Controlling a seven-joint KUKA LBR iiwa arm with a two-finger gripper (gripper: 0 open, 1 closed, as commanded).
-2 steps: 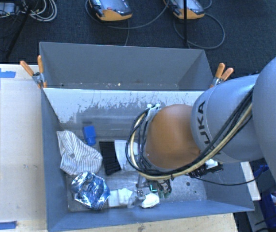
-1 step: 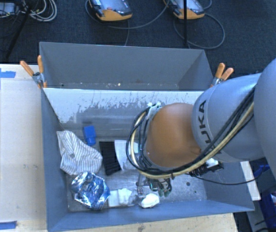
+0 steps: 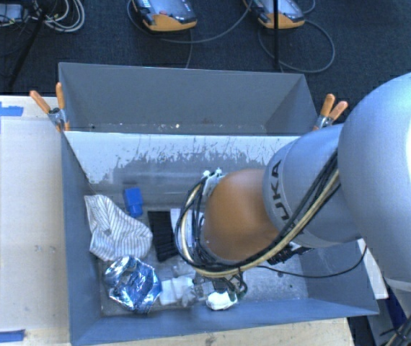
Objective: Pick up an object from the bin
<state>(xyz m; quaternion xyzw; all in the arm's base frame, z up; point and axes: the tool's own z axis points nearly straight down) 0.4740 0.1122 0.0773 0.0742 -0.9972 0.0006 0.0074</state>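
A small white crumpled object (image 3: 222, 302) lies against the grey metal bin's (image 3: 184, 114) near wall, directly under the end effector (image 3: 218, 291). Whether that is apart or clamped, I cannot tell. A crinkled blue foil packet (image 3: 132, 283) lies to its left.

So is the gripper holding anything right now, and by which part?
Cannot be told. The gripper is low at the bin's near side among small white things, beside a crumpled blue foil wrapper, and the arm's orange cover blocks the view.
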